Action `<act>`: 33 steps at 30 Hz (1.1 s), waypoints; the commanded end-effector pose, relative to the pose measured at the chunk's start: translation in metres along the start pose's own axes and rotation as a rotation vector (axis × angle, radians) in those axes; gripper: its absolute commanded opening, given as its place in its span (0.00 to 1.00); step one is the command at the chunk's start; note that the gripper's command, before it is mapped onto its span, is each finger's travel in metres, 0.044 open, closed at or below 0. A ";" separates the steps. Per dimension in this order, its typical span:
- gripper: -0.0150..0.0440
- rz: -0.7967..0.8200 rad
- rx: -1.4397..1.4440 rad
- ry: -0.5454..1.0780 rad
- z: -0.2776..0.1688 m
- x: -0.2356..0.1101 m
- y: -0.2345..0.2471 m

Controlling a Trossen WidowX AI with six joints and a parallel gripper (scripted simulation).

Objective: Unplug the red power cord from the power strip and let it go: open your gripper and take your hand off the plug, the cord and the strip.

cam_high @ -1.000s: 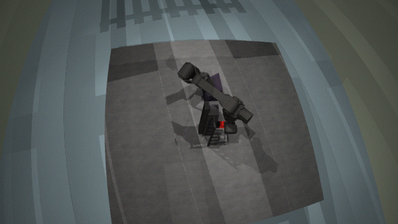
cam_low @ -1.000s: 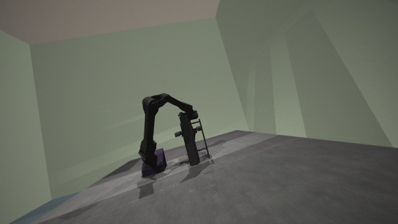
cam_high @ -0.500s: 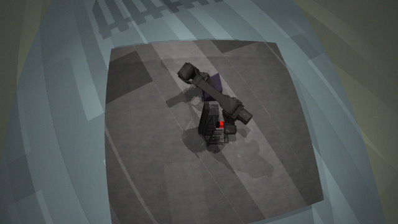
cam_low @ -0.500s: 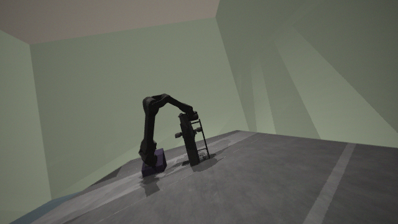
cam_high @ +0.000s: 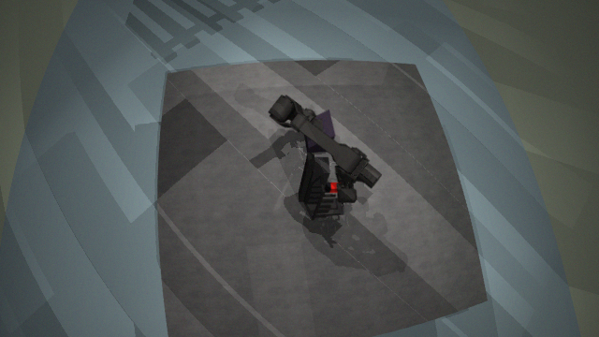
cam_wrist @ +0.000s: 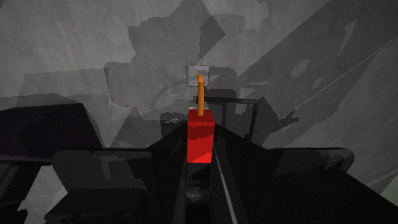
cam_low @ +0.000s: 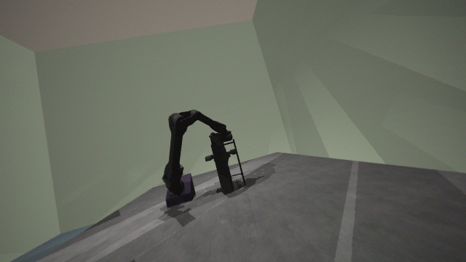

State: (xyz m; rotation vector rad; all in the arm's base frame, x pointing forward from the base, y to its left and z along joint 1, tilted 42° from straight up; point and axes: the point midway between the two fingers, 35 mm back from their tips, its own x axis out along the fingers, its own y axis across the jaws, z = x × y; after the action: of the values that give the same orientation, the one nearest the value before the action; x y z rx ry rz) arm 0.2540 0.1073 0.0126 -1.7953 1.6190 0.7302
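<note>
Red plug (cam_wrist: 201, 137) pinched tight in our gripper (cam_wrist: 201, 150).
We see both dark fingers squeezing its sides, up at the top of the tall black power strip (cam_low: 222, 167); an orange cord (cam_wrist: 200, 95) sticks out of it.
</note>
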 end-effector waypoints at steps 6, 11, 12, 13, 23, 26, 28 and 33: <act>0.25 -0.006 -0.001 -0.026 0.023 -0.004 -0.001; 0.25 -0.006 -0.001 -0.026 0.031 -0.005 -0.002; 0.25 -0.006 -0.001 -0.027 0.032 -0.006 -0.002; 0.25 -0.006 -0.001 -0.027 0.034 -0.006 -0.002; 0.25 -0.006 -0.001 -0.026 0.050 -0.009 -0.001; 0.25 -0.006 -0.001 -0.026 0.055 -0.010 0.000; 0.25 -0.006 -0.001 -0.026 0.058 -0.011 0.000; 0.43 0.005 0.013 -0.023 0.048 -0.006 -0.001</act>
State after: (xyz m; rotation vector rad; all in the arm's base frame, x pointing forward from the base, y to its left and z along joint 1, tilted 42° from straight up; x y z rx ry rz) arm 0.2524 0.1528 -0.0156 -1.7802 1.5965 0.7464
